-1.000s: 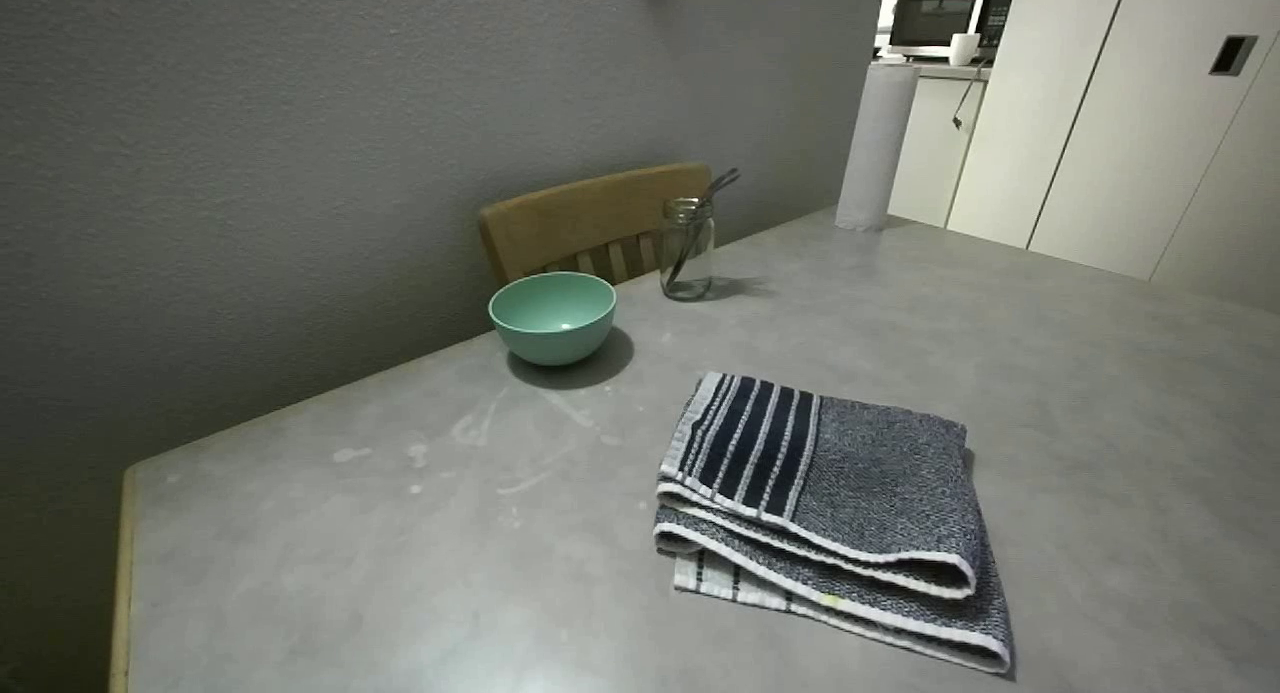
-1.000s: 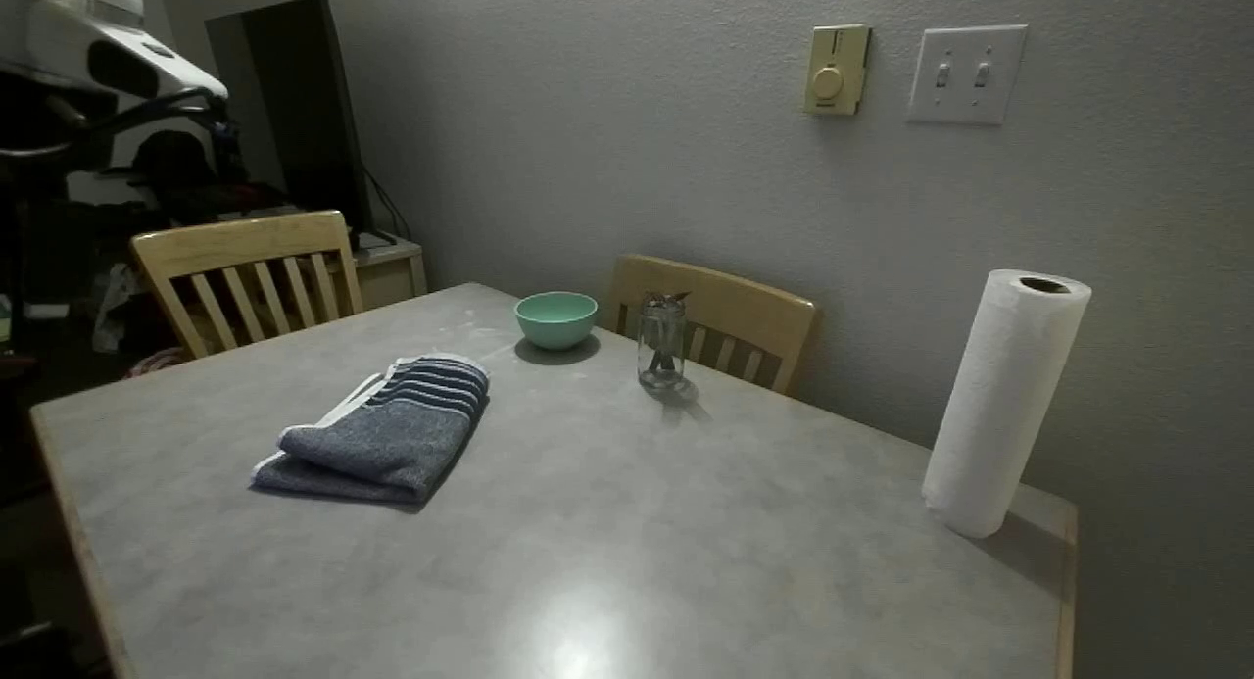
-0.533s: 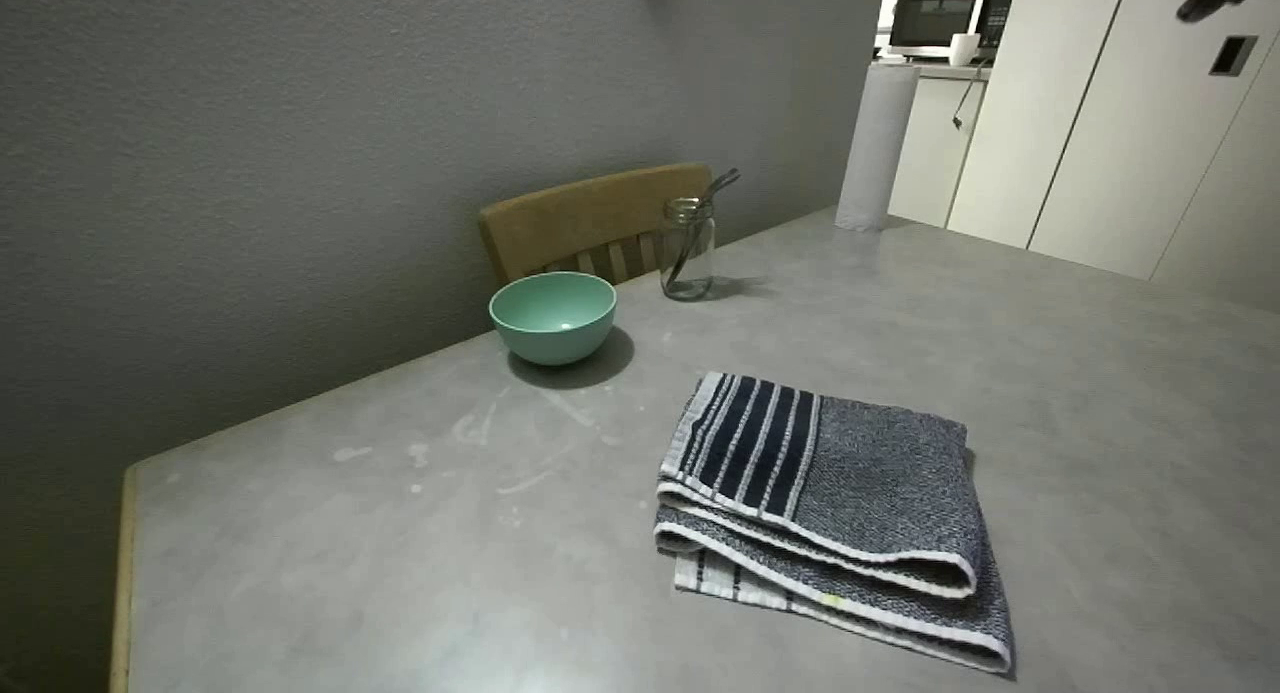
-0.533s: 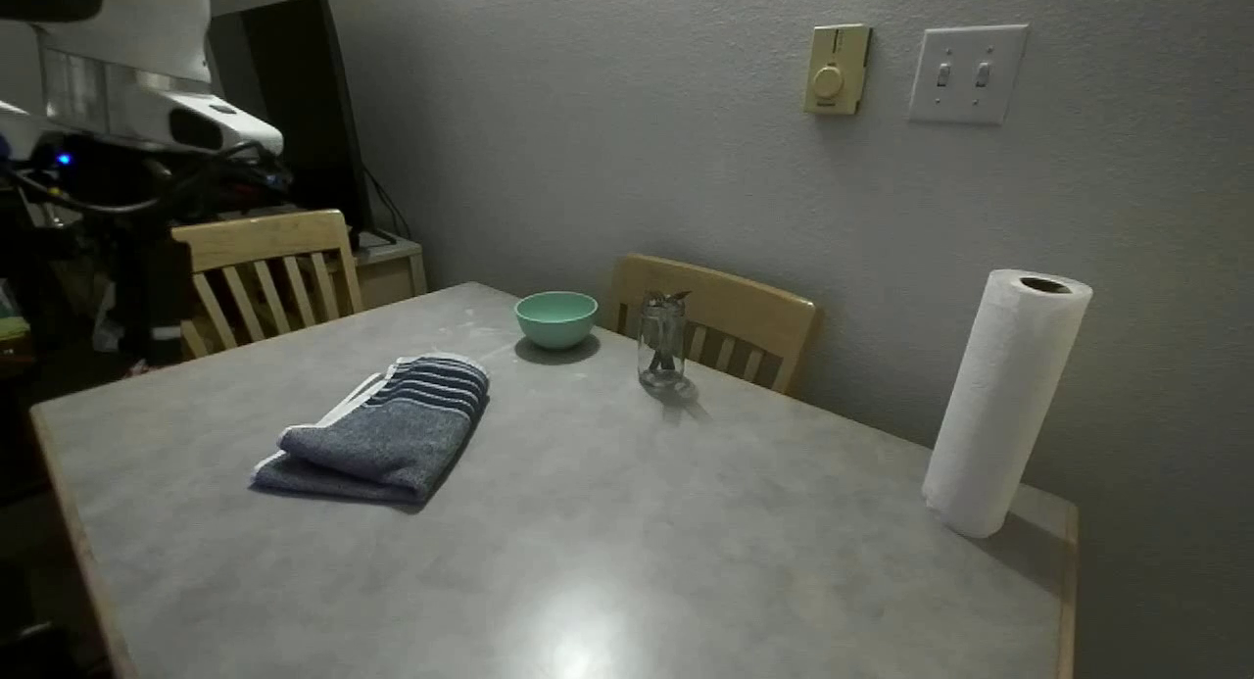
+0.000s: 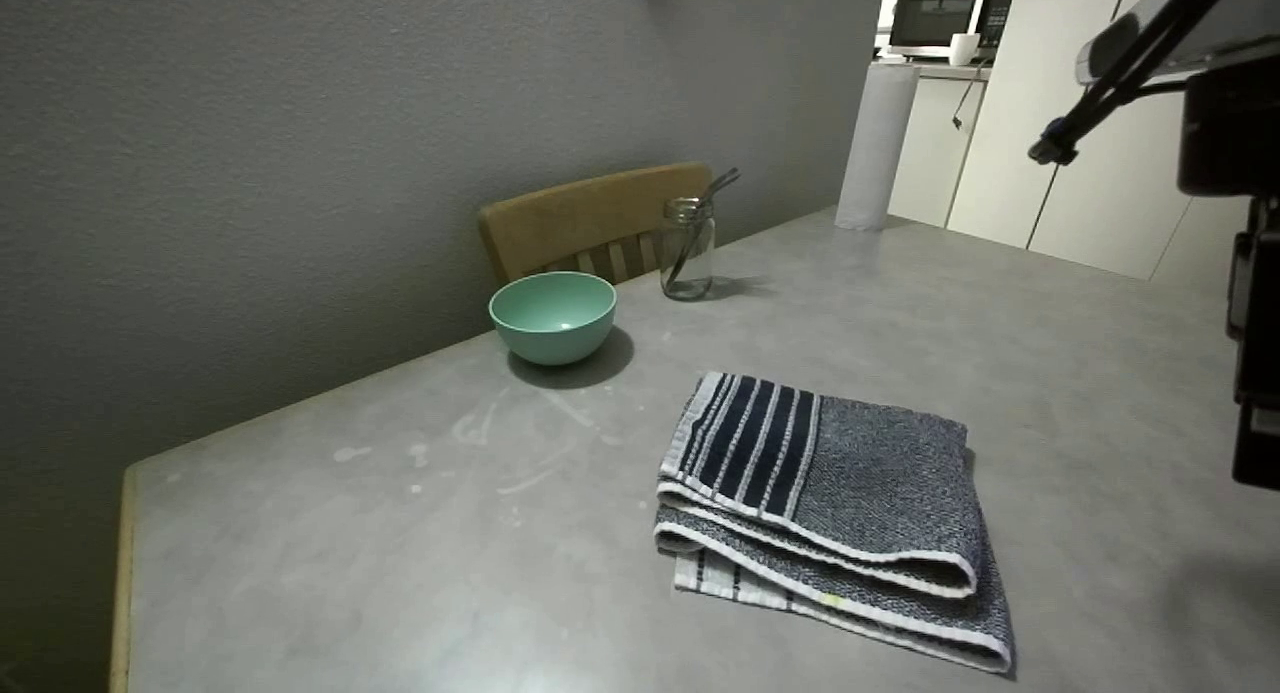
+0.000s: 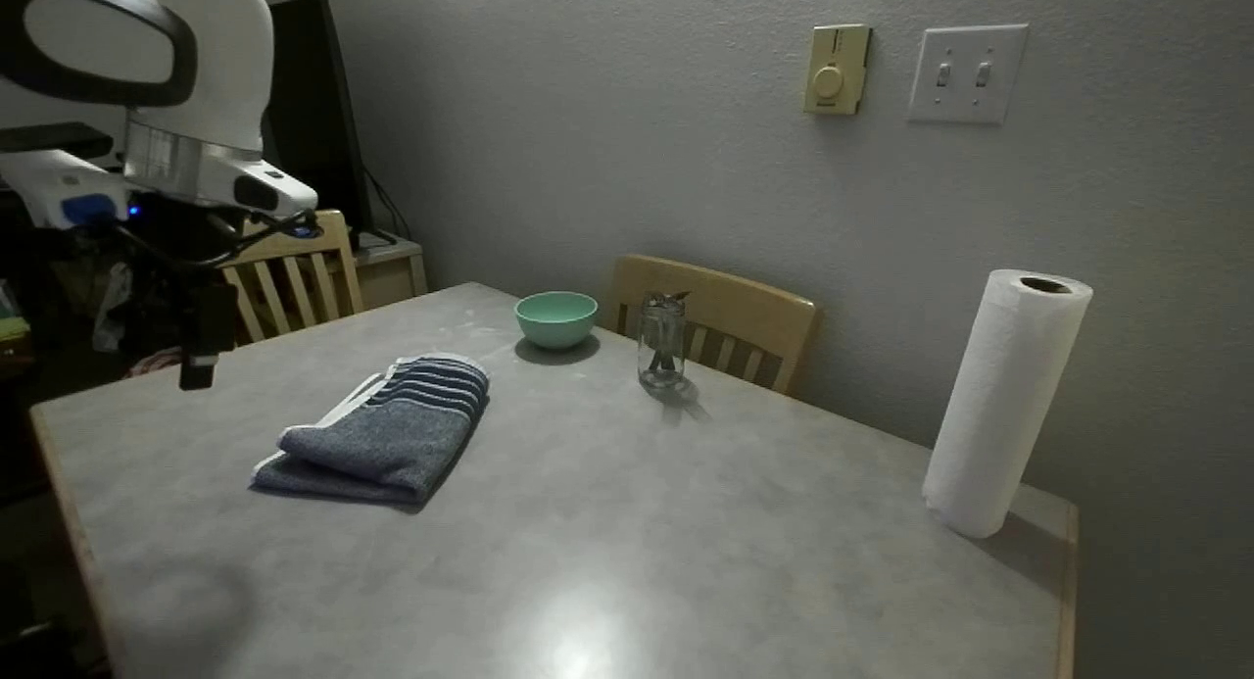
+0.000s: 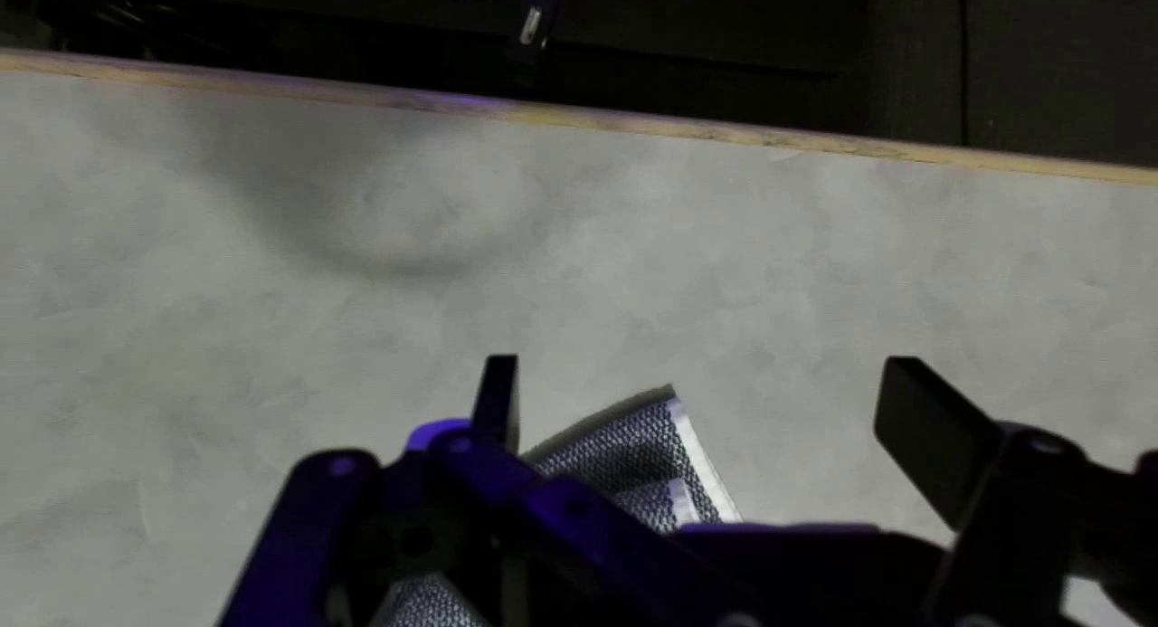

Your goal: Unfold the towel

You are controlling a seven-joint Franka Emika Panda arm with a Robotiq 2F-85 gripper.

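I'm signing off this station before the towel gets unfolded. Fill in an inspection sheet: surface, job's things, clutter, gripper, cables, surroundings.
Surface: grey tabletop, with pale smudges on one part.
Job's things: towel folded in layers on the tabletop, striped end on the top layer; not yet unfolded.
Clutter: teal bowl, glass jar holding utensils of unclear kind, and paper towel roll, all apart from the towel.
Gripper: open, above the tabletop, holding nothing.
Cables: black cables loop out from the robot arm; a cord hangs below the microwave.
Surroundings: wooden chairs, dark screen, wall thermostat and light switches.
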